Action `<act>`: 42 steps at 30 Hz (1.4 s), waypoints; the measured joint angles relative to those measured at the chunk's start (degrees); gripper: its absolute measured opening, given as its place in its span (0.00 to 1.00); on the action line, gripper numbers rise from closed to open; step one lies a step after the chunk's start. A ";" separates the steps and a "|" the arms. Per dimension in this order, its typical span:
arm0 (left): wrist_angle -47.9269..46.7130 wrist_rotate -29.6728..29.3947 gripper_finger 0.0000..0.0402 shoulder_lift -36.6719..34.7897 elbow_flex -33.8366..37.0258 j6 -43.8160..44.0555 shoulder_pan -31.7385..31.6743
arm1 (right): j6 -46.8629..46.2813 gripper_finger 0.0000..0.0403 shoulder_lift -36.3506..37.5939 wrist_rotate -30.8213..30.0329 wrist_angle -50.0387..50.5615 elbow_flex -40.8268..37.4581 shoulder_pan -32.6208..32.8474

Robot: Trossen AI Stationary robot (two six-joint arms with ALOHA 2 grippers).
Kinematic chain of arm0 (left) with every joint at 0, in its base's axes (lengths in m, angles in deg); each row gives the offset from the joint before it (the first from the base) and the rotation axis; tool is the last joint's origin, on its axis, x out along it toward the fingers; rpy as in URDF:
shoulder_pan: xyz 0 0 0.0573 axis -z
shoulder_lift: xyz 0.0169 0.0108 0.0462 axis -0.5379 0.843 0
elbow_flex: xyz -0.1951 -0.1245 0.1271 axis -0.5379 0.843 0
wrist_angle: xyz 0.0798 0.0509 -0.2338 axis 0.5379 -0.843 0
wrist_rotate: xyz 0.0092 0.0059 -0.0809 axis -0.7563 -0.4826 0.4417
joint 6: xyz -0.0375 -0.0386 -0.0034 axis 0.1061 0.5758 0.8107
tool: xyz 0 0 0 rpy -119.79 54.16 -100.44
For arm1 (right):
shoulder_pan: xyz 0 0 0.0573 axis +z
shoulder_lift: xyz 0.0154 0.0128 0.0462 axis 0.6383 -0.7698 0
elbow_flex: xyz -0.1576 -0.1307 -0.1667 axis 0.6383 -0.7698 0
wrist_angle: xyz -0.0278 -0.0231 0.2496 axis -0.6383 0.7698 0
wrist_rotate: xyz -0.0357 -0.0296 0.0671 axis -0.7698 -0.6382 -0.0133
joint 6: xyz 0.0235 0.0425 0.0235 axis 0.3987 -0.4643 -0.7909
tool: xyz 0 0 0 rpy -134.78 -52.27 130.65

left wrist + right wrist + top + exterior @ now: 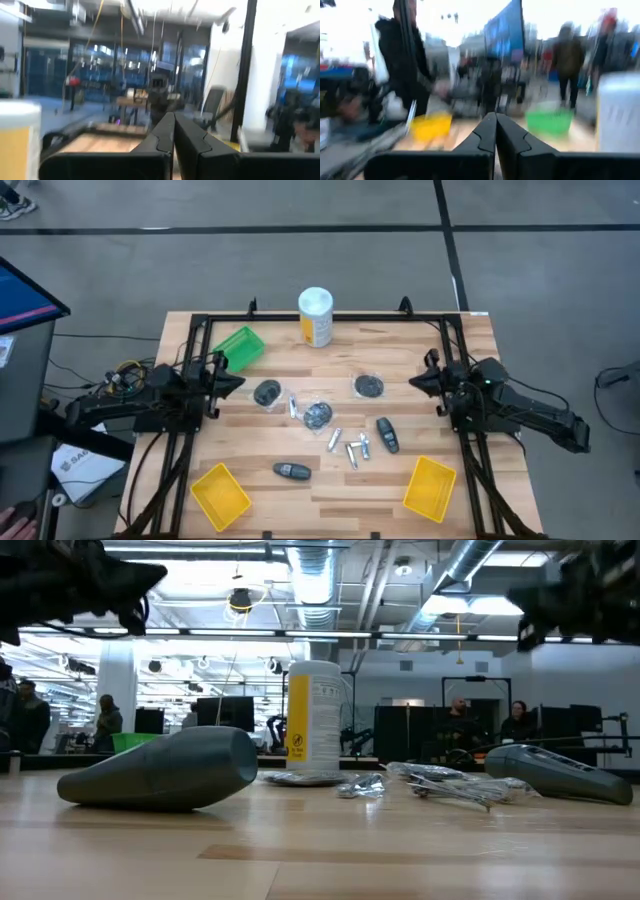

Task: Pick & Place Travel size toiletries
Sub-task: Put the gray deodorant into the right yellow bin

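Three dark grey discs lie flat on the table: one (267, 393) left of centre, one (318, 416) in the middle, one (369, 386) to the right. Two dark oval pods rest on their sides, one (292, 471) near the near edge, also the big pod (160, 773) in the low view, and one (387, 434) right of centre. Several tiny silver tubes (352, 448) lie between them. My left gripper (236, 381) hovers at the table's left side, shut and empty, as its wrist view (174, 122) shows. My right gripper (415, 381) hovers at the right side, shut and empty (495, 122).
A tall white-and-yellow canister (316, 317) stands near the far edge. A green bin (240, 347) lies tilted at the far left. Two yellow bins sit near the near edge, one on the left (220, 496) and one on the right (430, 488). People stand in the room behind.
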 joint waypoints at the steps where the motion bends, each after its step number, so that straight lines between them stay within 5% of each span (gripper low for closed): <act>1: 1.98 0.01 0.00 -0.02 0.00 0.30 0.01 | 0.00 0.00 0.00 -1.56 -2.48 0.53 0.00; 5: 5.06 0.02 0.00 -0.02 0.00 -0.20 0.02 | 0.47 0.00 -1.27 -8.87 0.81 8.10 -0.03; 9: 5.01 0.02 0.00 -0.02 0.00 -1.34 0.00 | 1.53 0.00 -7.91 -16.25 20.37 23.33 -0.07; 18: 5.40 -1.70 0.00 -0.02 0.01 -2.95 0.01 | -5.45 0.01 -43.03 -22.11 71.90 61.07 1.01; 24: 5.71 -1.70 0.00 -0.02 0.02 -2.95 0.00 | -11.00 0.13 -64.10 -18.37 94.10 70.33 7.70; 27: 5.73 -1.68 0.00 -0.02 0.00 -2.95 0.00 | -13.32 0.26 -70.73 -13.43 98.93 70.87 11.91; 33: 5.71 0.88 0.00 -0.02 0.00 -2.86 0.01 | -22.77 0.51 -77.47 -13.22 100.32 70.83 22.89; 42: 5.71 1.75 0.00 -0.02 0.00 -2.91 0.00 | -51.68 0.58 -76.68 -18.52 90.28 70.83 42.01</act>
